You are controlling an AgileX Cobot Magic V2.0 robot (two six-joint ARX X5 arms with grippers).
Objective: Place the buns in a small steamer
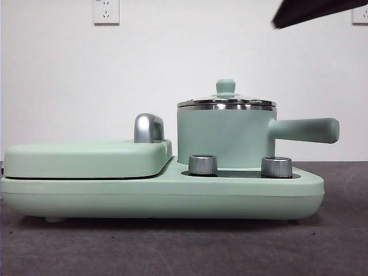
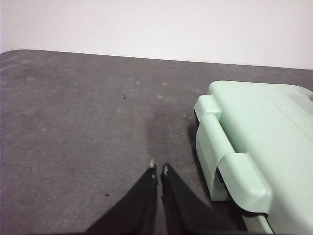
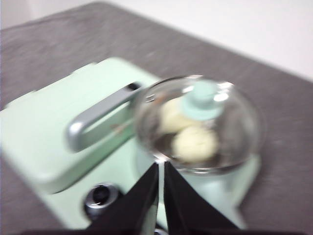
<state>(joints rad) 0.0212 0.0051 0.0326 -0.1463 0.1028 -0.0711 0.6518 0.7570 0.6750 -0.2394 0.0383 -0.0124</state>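
Note:
The small steamer (image 1: 225,137), a mint-green pot with a steel rim and a straight side handle, stands on the right of the green cooker base with its glass lid (image 3: 198,122) on. Through the lid, two pale buns (image 3: 194,143) lie inside the pot, side by side. My right gripper (image 3: 161,165) hovers above the steamer, shut and holding nothing; the picture is blurred. In the front view only a black tip (image 1: 313,10) shows at the top right. My left gripper (image 2: 159,170) is shut and empty over bare table beside the cooker's flat hinged plate (image 2: 259,142).
The hinged plate (image 1: 86,158) with its chrome handle (image 1: 148,127) fills the cooker's left half. Two steel knobs (image 1: 202,164) sit in front of the pot. A grey mat (image 2: 83,127) covers the table, with a white wall behind.

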